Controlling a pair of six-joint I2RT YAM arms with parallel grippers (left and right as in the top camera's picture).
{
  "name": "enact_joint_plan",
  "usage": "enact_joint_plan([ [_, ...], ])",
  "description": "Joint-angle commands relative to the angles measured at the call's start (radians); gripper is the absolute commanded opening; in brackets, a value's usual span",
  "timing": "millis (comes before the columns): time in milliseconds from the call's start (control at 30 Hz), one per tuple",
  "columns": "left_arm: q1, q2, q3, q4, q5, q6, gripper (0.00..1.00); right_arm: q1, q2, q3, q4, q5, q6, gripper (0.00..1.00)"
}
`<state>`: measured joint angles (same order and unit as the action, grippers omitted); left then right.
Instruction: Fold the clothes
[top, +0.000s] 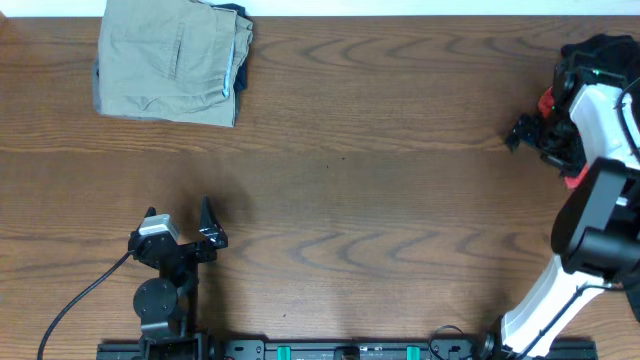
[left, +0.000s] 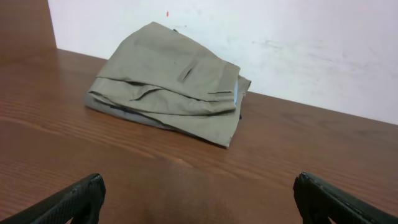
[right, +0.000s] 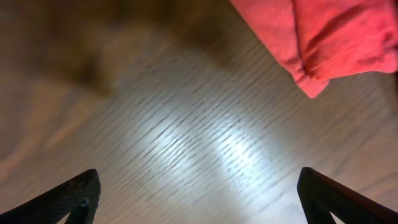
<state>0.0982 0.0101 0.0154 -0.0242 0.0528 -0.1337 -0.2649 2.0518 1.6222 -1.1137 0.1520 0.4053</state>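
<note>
khaki trousers, folded, table's far-left corner

The overhead camera looked straight down on the table from high up. The left wrist camera sat low over the wood, facing the far wall across the trousers, which the overhead view also held, in its top left corner. The right wrist camera pointed down from close, blurred, a red cloth at its top right, shared with the overhead's right edge

Bare tabletop lies open between the folded trousers far left and the coral-red garment far right.
</note>
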Motion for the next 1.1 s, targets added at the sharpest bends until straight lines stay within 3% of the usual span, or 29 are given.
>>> enact_joint_plan([
  [0, 0.004, -0.006, -0.011, -0.043, -0.013, 0.005, 0.98, 0.01, -0.134, 0.011, -0.001, 0.008, -0.002, 0.99],
  [633, 0.004, -0.006, -0.011, -0.043, -0.013, 0.005, 0.98, 0.037, -0.63, 0.011, -0.001, 0.008, -0.002, 0.99],
  [1067, 0.004, -0.006, -0.011, -0.043, -0.013, 0.005, 0.98, 0.303, -1.102, 0.011, -0.002, 0.008, -0.002, 0.99],
])
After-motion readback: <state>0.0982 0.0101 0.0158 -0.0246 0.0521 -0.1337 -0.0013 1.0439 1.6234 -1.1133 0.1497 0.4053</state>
